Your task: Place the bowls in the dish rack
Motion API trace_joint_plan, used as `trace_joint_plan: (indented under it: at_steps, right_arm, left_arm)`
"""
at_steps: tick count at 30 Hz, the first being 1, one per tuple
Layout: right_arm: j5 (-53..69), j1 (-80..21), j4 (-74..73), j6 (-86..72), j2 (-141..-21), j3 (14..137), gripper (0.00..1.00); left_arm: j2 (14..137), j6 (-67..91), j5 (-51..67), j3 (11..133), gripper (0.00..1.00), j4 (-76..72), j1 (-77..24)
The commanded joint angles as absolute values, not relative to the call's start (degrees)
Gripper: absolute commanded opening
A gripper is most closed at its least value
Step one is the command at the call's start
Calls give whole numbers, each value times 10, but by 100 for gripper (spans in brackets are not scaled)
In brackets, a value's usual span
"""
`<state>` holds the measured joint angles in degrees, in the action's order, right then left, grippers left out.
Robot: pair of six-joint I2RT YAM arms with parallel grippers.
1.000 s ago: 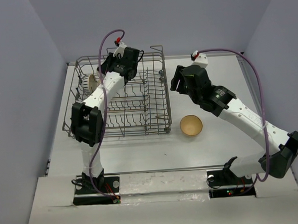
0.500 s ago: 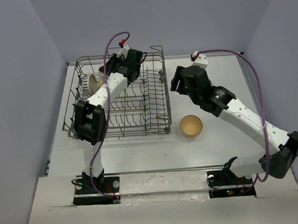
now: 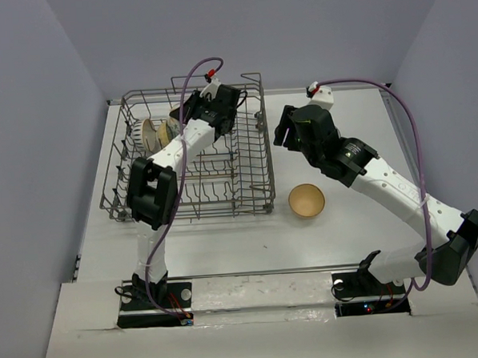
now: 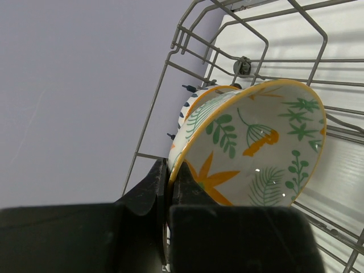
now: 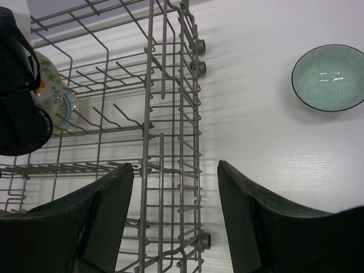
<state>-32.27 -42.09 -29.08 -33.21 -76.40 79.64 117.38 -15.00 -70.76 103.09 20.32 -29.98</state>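
Observation:
My left gripper (image 4: 169, 177) is shut on the rim of a yellow-rimmed floral bowl (image 4: 256, 153), which hangs tilted inside the grey wire dish rack (image 3: 256, 130) near its far side. Just behind it a second patterned bowl (image 4: 190, 105) stands in the rack, and a ribbed white-and-tan bowl (image 3: 148, 134) stands on edge at the far left. A plain tan bowl (image 3: 307, 200) sits on the table right of the rack. My right gripper (image 5: 175, 166) hovers open and empty over the rack's right wall.
The rack's upright tines (image 5: 122, 111) and raised right wall (image 5: 190, 114) lie directly below my right fingers. White table top (image 3: 226, 244) lies in front of the rack. Grey walls enclose the table on the left, back and right.
My left arm has swung right along the rack's far side, carrying the floral bowl away from the bowls at the far left. The right arm has not moved.

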Motion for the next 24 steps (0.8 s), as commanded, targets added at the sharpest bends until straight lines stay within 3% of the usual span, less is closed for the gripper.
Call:
trace_joint_plan:
  at_steps: [1, 21, 24]
  right_arm:
    - [-342, -425, -261, -333, -742, 788, 66]
    - [-337, -425, -258, -336, -739, 780, 66]
    - [-338, -425, -258, -335, -740, 779, 66]
  left_arm:
    - [1171, -157, -750, 1037, 0, 178, -306]
    - [1226, -141, -756, 1064, 0, 205, -310]
    - [1231, -142, -755, 1066, 4, 205, -312]
